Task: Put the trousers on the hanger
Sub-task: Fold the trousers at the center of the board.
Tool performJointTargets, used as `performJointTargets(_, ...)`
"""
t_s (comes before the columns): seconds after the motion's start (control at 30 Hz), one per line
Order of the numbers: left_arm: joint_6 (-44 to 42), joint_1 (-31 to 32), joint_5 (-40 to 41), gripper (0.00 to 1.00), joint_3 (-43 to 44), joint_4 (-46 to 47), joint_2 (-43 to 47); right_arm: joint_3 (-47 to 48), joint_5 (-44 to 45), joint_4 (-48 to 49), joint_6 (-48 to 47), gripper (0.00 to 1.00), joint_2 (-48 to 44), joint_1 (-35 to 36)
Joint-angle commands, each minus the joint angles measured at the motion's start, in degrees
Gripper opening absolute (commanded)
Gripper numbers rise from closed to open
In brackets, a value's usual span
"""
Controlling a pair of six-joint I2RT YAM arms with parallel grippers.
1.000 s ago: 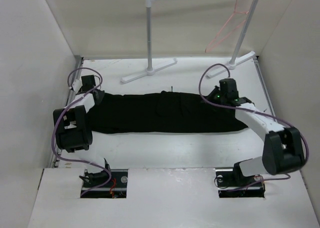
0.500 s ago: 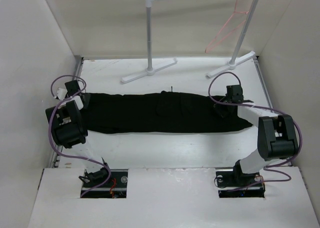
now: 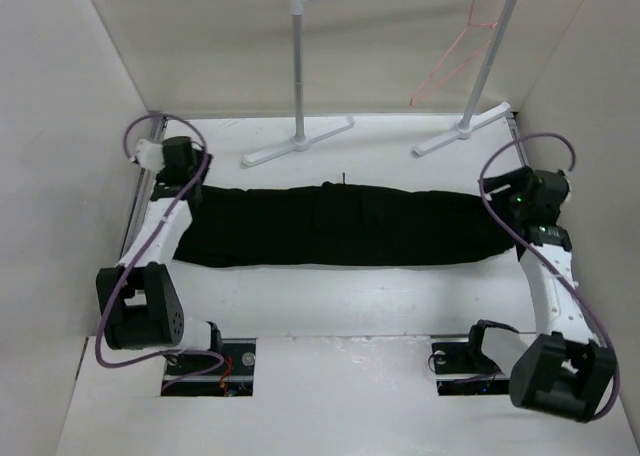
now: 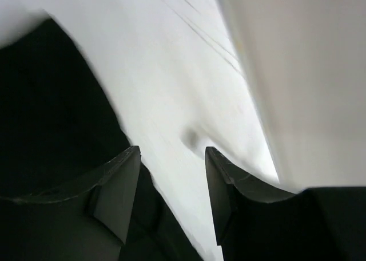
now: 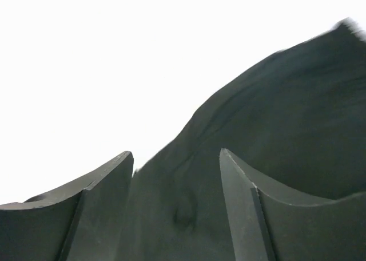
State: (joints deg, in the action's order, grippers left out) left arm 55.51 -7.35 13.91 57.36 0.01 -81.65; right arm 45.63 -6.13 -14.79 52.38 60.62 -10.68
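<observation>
The black trousers [image 3: 340,226] lay stretched flat across the table [image 3: 400,296] between the two arms; the left gripper [image 4: 171,158] stood parted at the garment's left end, holding nothing; the right gripper [image 5: 176,158] gaped empty over its right end; the pink hanger [image 3: 470,23] hung on the rack [image 3: 298,66] behind.

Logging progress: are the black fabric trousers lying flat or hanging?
Lying flat: black fabric trousers stretch across the white table; pink wire hanger hangs bare.

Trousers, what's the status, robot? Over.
Left tool open, right tool open. Trousers flat on table. Hanger on rack. Nothing in the way.
</observation>
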Motion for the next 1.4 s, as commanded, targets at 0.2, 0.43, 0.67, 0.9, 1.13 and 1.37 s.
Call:
performJointTargets(0.2,-2.86,24.17,2.61,0.47,-6.03,-0.63,-0.88,-11.08,5.08,-8.68,-3.25,0.75,-4.29,-18.36)
performJointTargets(0.43,-4.18,22.79,2.44,0.47,-13.31,0.08,-0.71,-9.07,-0.80,-0.61,-3.34,0.81,6.16,-19.43)
performJointTargets(0.67,-4.70,16.72,4.98,0.46,-22.11,-0.80,4.04,-8.53,-1.17,0.46,-1.05,0.78,13.91,-18.90)
performJointTargets(0.9,-4.44,13.12,6.39,0.46,-22.03,-1.59,2.81,-6.08,-0.55,2.04,1.40,0.67,21.46,-16.88)
performJointTargets(1.13,-4.27,9.69,6.39,0.46,-22.03,-2.65,0.44,-5.02,0.85,3.10,4.04,0.14,21.40,-15.91)
performJointTargets(1.37,-3.56,11.17,6.13,0.46,-24.31,-5.02,0.00,4.80,10.34,-6.38,0.27,0.09,4.35,-18.02)
